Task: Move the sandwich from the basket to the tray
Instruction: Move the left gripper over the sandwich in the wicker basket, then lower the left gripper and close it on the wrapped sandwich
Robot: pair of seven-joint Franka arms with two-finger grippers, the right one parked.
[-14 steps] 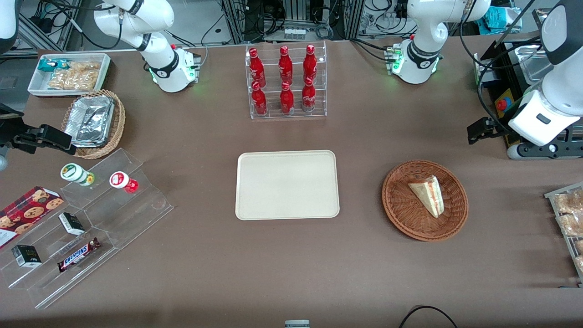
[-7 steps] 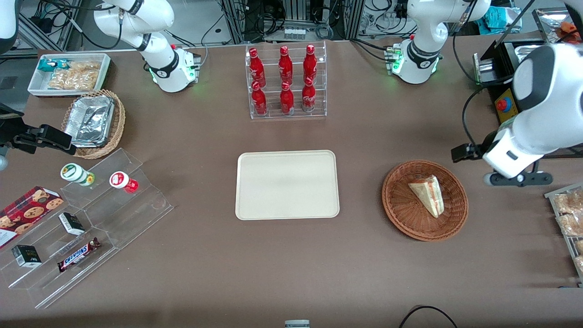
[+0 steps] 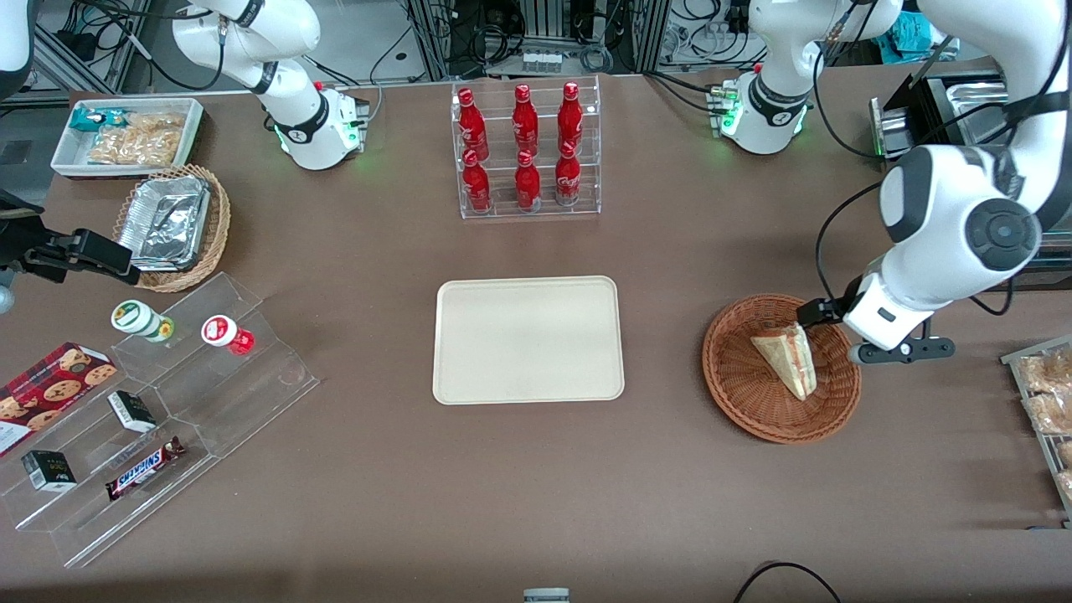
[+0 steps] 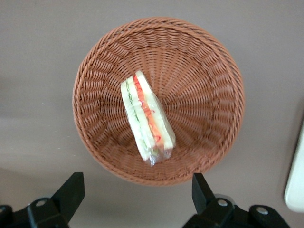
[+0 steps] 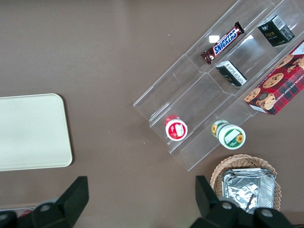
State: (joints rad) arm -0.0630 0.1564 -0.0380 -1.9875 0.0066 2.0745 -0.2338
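Over the working arm's end of the brown table, in the front view: left arm's gripper (image 3: 829, 331) hanging above the rim of the round reddish-brown woven wicker basket (image 3: 737, 381), not touching anything. Inside that basket, the small triangular wedge of pale bread with red and green filling — the sandwich (image 3: 787, 358) — lying on its side, untouched. Well apart, toward the table's middle, the flat cream-beige rectangular plastic tray (image 3: 528, 339), bare. A black finger visible here beside the white wrist housing.

From the left wrist view: sandwich (image 4: 146, 116) seen straight down, apparently in clear wrap, cut edge with its red and green layers facing up, resting near the middle of the basket (image 4: 209, 71). Gripper (image 4: 137, 192) spread wide, two black fingers (image 4: 71, 190) framing the basket's rim rather than the wedge, nothing pinched. Only a sliver of the tray (image 4: 297, 180), cut off by the frame edge.

From the right wrist view: tray (image 5: 33, 130) again, half cropped; basket and sandwich out of sight.

Likely risks — a descent off-centre, catching a finger on the wicker wall and dragging the light basket; a closing across the wedge's long sloping faces, squeezing soft bread or slipping on the slick wrap. Depth to the sandwich hard to judge.
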